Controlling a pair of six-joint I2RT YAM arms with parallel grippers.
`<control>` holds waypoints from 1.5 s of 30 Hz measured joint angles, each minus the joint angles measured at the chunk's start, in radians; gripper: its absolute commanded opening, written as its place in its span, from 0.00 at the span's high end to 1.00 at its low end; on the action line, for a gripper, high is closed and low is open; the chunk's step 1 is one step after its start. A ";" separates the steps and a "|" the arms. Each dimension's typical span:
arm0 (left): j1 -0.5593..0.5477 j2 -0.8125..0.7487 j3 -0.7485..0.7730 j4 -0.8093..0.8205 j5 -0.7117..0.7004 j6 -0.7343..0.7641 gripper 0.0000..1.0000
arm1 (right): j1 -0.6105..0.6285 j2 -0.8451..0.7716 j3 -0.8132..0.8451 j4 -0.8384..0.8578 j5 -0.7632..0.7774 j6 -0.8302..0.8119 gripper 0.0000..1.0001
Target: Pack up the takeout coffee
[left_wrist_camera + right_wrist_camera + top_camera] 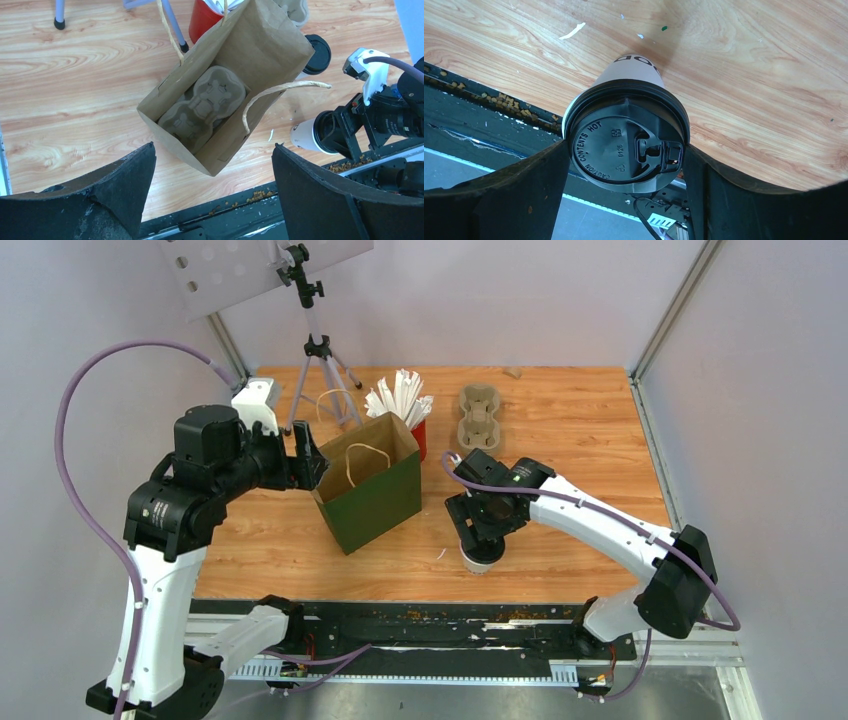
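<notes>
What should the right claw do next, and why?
Probably the right claw should squeeze shut on the cup. Its fingers flank it, grip unclear, and it stands on the table, not yet in the bag's tray.

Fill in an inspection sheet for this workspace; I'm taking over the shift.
Surface: wood table, white flecks.
Job's things: first cup under right gripper; second cup beside bag.
Clutter: tray in bag, spare tray, straw cup, crumbs on near rail.
Grippers: left gripper open beside bag; right gripper astride first cup's lid, grip unclear.
Cables: purple cables loop along both arms.
Surroundings: white walls, tripod with perforated panel.
</notes>
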 measured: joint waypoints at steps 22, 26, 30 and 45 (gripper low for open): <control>0.000 -0.012 -0.003 -0.005 0.000 0.000 0.07 | 0.004 0.001 0.007 0.000 -0.016 0.001 0.15; 0.000 -0.012 -0.003 -0.013 0.000 0.005 0.06 | 0.004 0.007 0.007 0.000 -0.017 0.001 0.12; 0.000 -0.009 0.000 -0.026 0.000 0.016 0.06 | 0.004 0.012 0.007 -0.001 -0.017 0.001 0.11; -0.005 0.079 0.097 -0.066 0.167 0.029 0.21 | -0.015 -0.077 0.078 -0.041 -0.021 0.019 0.26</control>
